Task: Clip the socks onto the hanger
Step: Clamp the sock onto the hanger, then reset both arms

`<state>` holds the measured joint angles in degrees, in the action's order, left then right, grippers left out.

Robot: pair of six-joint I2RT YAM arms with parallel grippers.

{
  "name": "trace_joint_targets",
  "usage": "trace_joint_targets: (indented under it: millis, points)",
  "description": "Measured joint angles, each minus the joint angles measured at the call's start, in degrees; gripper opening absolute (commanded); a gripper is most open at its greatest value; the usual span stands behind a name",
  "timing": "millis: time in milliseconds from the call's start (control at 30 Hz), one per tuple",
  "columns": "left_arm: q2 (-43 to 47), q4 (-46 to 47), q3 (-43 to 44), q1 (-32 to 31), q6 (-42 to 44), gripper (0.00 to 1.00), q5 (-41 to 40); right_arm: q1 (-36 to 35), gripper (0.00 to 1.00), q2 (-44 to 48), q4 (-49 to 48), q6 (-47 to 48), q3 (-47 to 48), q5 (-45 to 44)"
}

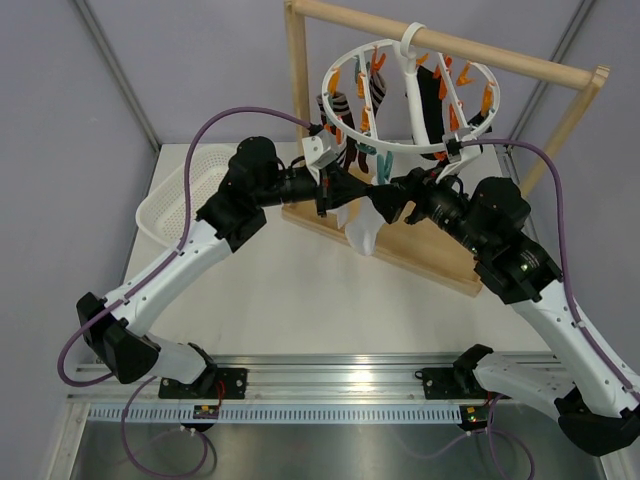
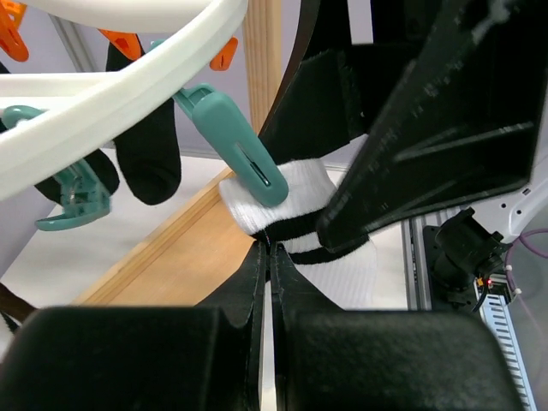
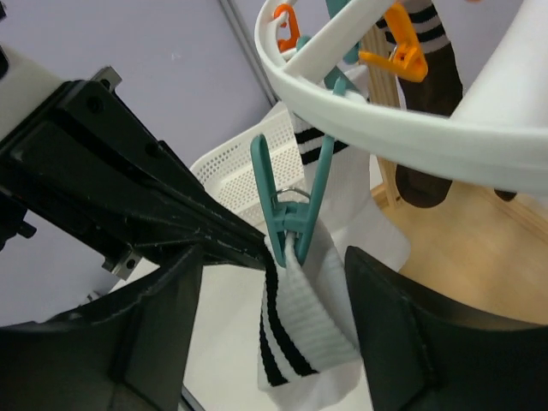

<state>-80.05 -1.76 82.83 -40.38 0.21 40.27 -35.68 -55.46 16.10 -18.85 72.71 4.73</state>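
Step in hand, as I read it: tail end of clipping one sock. Clip is on, hand-off to the hanger looks done, and the arms are not yet clear.

Wooden stand (image 1: 296,110) carries the hanger (image 3: 402,120) from its top bar. Several socks hang from the ring already, incl. a dark sock (image 1: 425,110) near the middle.

Both arms meet just under the ring's near edge, grippers nose to nose.

R gripper (image 3: 272,265): fingers spread wide, one each side of the clip and sock, touching neither and holding nothing.

L gripper (image 2: 271,253): fingers pressed tight together, pinching the cuff edge of the white striped sock (image 3: 312,321) just below the clip.

That sock hangs cuff-up between the two grippers, w/ its toe end dangling free toward the table in front of the stand's base.

Teal clip (image 3: 278,214): hangs off the ring rim, jaws closed on the top of the cuff. Bite looks to be at the very edge, so hold may be shallow. Can't tell how much fabric is in.

Next move needs:
- L fingers let go w/o tugging the cuff down and out of the clip.
- R arm backs straight off, fingers kept wide so they don't snag the clip or ring.
- Both retreat low, clear of neighbouring clips, since the ring hangs free and would likely swing.
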Motion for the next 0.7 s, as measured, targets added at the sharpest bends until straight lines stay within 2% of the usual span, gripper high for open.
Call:
trace_joint_targets:
  millis: [100, 200, 233, 267, 300, 333, 433, 467, 700]
  points:
    - [-0.1, 0.2, 0.0, 0.0, -0.7, 0.00, 0.0, 0.0, 0.83, 0.2, 1.8, -0.1, 0.0, 0.4]
    - [-0.5, 0.3, 0.0, 0.0, -1.4, 0.13, -0.3, 0.0, 0.86, 0.5, 3.8, -0.1, 0.7, 0.4]
    - [-0.6, 0.3, 0.0, 0.0, -1.8, 0.32, -0.6, 0.0, 0.87, 0.5, 4.5, -0.1, 1.1, 0.3]
    - [-0.7, 0.3, 0.0, 0.1, -1.7, 0.39, -0.8, 0.0, 0.88, 0.6, 4.9, 0.0, 1.4, 0.3]
    - [-0.8, 0.2, 0.0, 0.2, -2.2, 0.51, -1.1, 0.0, 0.89, 0.8, 5.6, 0.0, 1.8, 0.0]
    - [-0.8, 0.0, 0.0, 0.3, -2.7, 0.72, -1.5, 0.0, 0.90, 1.1, 6.2, 0.1, 2.1, -0.6]
    - [-0.8, -1.3, 0.0, 0.8, -4.0, 0.96, -3.0, 0.0, 0.92, 2.2, 7.8, 0.5, 2.4, -2.1]
    - [-0.8, -2.1, 0.0, 1.1, -4.5, 0.99, -3.8, 0.0, 0.92, 2.6, 8.4, 0.8, 2.5, -2.8]
    - [3.4, -12.7, -1.0, 2.1, -6.2, 0.99, -15.4, 0.0, 0.95, 6.6, 13.6, 3.3, 2.6, -12.4]
